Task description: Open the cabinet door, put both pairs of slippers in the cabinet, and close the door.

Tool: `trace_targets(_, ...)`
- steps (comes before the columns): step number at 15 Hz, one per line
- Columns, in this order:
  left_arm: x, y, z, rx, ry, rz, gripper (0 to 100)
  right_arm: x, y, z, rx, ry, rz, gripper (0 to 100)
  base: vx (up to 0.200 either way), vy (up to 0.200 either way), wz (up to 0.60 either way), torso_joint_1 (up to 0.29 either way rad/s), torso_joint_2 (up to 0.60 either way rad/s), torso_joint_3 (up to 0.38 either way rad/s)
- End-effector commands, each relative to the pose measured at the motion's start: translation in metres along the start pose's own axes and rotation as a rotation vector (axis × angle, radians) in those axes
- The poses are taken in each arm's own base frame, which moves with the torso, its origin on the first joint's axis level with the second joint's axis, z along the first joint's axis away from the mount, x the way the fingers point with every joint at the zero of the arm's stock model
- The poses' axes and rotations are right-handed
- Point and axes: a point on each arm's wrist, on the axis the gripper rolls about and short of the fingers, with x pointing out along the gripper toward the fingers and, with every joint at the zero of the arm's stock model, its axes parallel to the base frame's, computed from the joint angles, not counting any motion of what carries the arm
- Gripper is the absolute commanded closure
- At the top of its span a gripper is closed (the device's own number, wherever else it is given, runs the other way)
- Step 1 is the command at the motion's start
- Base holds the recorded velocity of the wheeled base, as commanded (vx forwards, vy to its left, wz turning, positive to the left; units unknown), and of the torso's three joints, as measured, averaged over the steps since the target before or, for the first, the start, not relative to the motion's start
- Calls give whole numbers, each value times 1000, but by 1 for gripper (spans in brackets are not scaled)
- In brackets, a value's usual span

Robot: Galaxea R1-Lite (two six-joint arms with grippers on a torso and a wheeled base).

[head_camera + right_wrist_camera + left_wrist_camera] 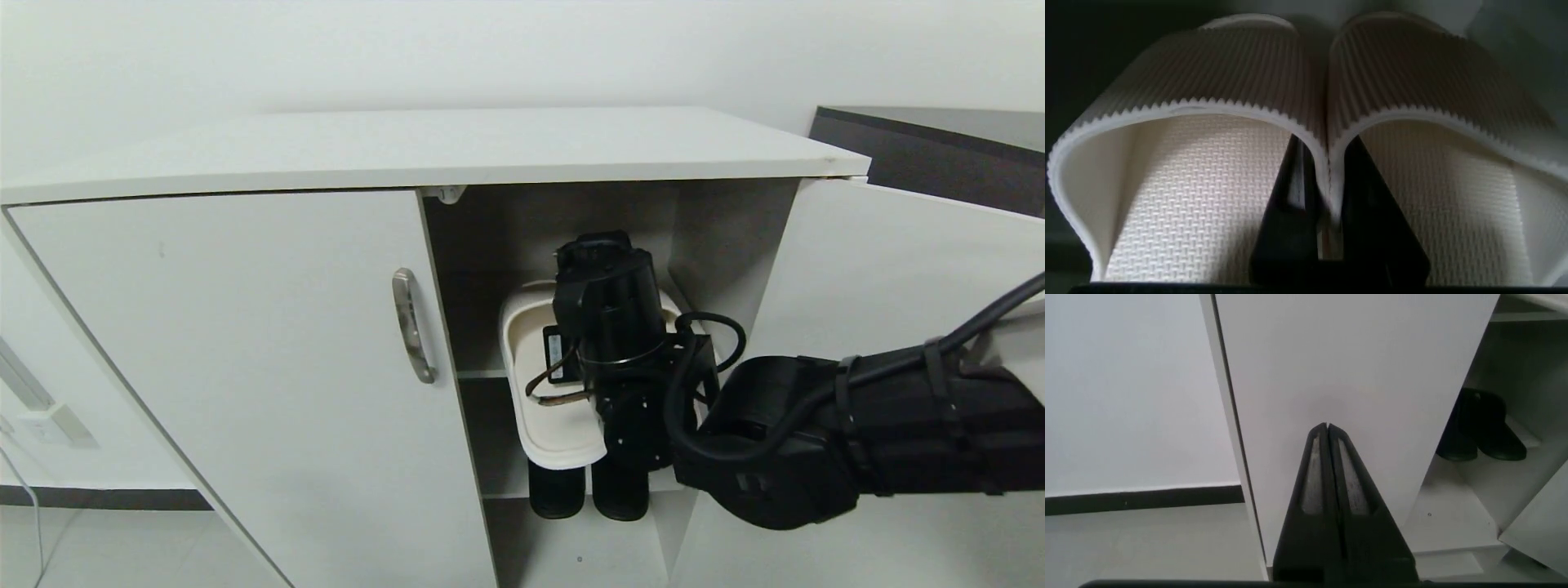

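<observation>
White slippers (pixel 1208 212) point toes-first into the cabinet (pixel 441 147), lengthwise front-to-back, their inner walls pinched by the right gripper (pixel 1327 192) jaws; left gripper (pixel 1327 431) jaws closed, empty.

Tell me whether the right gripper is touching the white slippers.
Touching. In the right wrist view, the right gripper clamps the white slippers' adjoining inner edges.

The head camera looked forward and down from just above the cabinet (pixel 457 147) top, close to its open right half. The left wrist camera sat low outside, facing the closed door (pixel 1355 367) and, past its edge, the black slippers (pixel 1478 429) on a shelf (pixel 1534 441); the head view shared both. The right wrist camera sat inside the cabinet, very close to the white slippers (pixel 1208 204), also seen from the head.
</observation>
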Motion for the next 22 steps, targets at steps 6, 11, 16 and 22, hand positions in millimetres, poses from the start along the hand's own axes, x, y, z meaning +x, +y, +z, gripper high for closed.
trace_targets(6, 0, 0, 0, 0, 1, 1, 100, 52, 6, 2, 21, -15, -48, 100, 0, 0, 0, 0, 0, 0)
trace_targets(11, 0, 0, 0, 0, 1, 1, 100, 68, 9, 12, 40, -33, -66, 100, 0, 0, 0, 0, 0, 0)
trace_targets(16, 0, 0, 0, 0, 1, 1, 100, 70, 10, 10, 37, -32, -77, 100, 0, 0, 0, 0, 0, 0)
trace_targets(22, 0, 0, 0, 0, 1, 1, 100, 69, 10, 9, 17, -32, -91, 0, 0, 0, 0, 0, 0, 0)
